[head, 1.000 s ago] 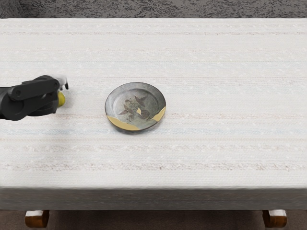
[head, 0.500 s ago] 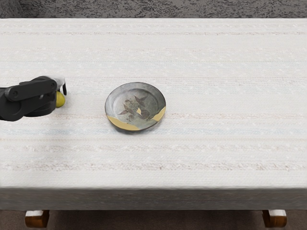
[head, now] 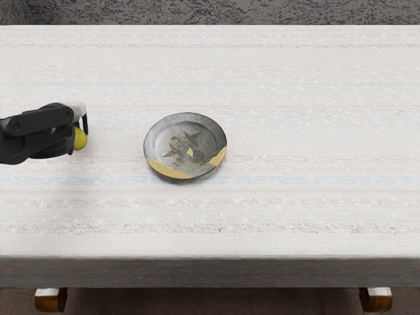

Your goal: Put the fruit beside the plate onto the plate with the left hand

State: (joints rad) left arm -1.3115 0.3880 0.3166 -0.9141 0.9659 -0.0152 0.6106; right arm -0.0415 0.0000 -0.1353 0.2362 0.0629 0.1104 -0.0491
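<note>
left hand (head: 47,131) at the frame's left edge, arm entering from the left | fingers (head: 84,123) curled closed around the yellow fruit (head: 80,138), only its right side showing | fruit at mid-left, well apart from the plate (head: 210,128) | plate grey with a yellow edge segment, left of centre on the table (head: 295,197)

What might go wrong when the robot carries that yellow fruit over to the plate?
1. Only a sliver of the yellow fruit shows past the left hand, so the hold can't be judged; it might slip and roll across the table.
2. The plate sits apart to the right and looks shallow, so a fruit dropped there might roll off.
</note>
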